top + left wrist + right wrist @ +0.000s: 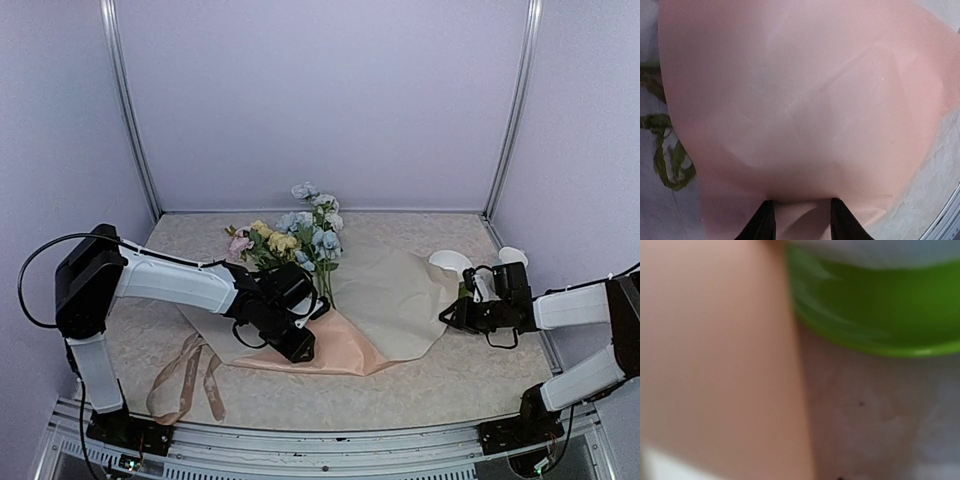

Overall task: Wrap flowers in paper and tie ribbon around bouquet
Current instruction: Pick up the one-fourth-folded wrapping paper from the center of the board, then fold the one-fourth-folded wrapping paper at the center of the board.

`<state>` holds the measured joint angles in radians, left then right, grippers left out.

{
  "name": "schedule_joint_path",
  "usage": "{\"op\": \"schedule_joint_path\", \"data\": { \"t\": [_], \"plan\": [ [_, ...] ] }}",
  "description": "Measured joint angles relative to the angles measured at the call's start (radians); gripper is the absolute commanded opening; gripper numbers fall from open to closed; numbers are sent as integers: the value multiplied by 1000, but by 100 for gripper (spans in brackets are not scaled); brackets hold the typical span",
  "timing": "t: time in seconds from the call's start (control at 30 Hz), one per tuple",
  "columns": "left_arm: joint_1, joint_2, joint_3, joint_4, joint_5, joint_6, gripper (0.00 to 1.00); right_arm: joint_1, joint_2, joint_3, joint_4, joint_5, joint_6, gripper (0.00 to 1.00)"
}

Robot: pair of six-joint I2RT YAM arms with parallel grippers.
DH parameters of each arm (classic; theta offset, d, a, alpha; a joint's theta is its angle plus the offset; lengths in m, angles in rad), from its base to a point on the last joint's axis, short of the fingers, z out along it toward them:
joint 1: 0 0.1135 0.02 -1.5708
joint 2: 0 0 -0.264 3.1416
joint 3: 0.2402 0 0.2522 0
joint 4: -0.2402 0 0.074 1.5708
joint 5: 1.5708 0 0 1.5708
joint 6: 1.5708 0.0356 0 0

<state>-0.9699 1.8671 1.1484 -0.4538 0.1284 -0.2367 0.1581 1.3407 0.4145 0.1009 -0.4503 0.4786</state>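
Desk (pixel 440 390) with a pale marbled top carries everything. Bare stretches remain along its far edge behind the blooms, across the near-right part up to the near edge, and at the far-left corner.

One paper (pixel 400 300) lies spread at the middle. Its near part is peach and its right part paler, with creases across it. Its right corner reaches toward the right edge and its near point stops short of the near edge.

Two arms are in view. The left arm (pixel 170 280) stretches across the left half of the desk. The left jaws are down on the paper's near-middle part. In the left wrist view they stand partly apart with peach sheet filling the gap, but I cannot tell whether they pinch it. The right arm (pixel 570 305) comes in from the right edge. The right jaws are at the paper's right corner, and I cannot tell if they are open or closed, as the right wrist view is blurred.

One bunch of flowers (pixel 300 235) has its blooms past the paper's far edge and its stems running down onto the sheet.

One ribbon (pixel 185 380) lies looped near the near-left corner, just beside the paper's left edge.

One white cup and one wider white round dish stand near the right edge, apart from each other.

One green rim (pixel 880 300), blurred, sits close beside the paper's edge.
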Motion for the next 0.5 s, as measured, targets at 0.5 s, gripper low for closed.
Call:
{"op": "schedule_joint_path", "data": {
  "t": [0.5],
  "plan": [
    [31,76,71,10,33,41,37,77,-129,159,-117,-86,-38,0]
  ]
}}
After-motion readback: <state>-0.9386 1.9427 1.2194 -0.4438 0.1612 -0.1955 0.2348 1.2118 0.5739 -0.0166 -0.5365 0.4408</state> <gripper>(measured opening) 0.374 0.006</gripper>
